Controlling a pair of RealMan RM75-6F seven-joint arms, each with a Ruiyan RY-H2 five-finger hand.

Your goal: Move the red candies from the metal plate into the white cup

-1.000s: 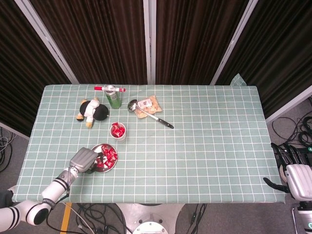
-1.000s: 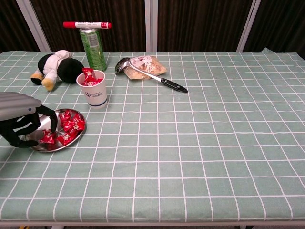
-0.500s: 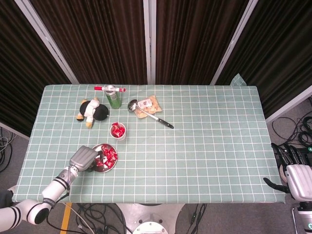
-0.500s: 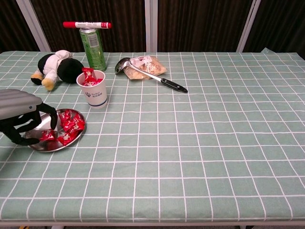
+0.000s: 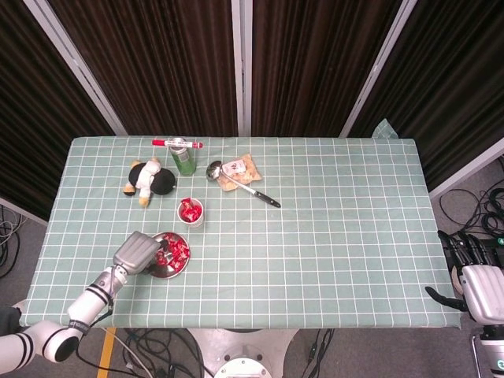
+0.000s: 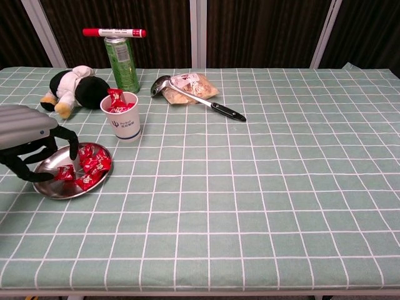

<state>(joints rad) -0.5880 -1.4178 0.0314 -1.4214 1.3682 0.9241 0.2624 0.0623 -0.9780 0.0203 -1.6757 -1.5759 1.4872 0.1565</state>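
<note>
A metal plate [image 5: 164,270] [image 6: 53,187] near the table's front left holds several red candies [image 5: 175,250] [image 6: 90,165]. The white cup [image 5: 191,213] [image 6: 122,116] stands just behind it, with red candies showing at its top. My left hand [image 5: 134,252] [image 6: 28,134] hovers over the plate's left side. Its fingers arch downward, spread apart, and one candy [image 6: 64,174] lies on the plate under them. My right hand [image 5: 470,272] hangs off the table's right edge with its fingers apart and holds nothing.
Behind the cup lie a black-and-white plush toy [image 5: 148,179] [image 6: 72,87] and a green can [image 5: 183,157] [image 6: 122,62] with a red marker [image 5: 177,143] [image 6: 114,32] on top. A ladle [image 5: 240,181] [image 6: 197,99] rests across a snack bag [image 5: 239,169] [image 6: 194,83].
My left hand has lifted off the plate's candies and drawn slightly back toward the cup side. The right hand has not moved.
</note>
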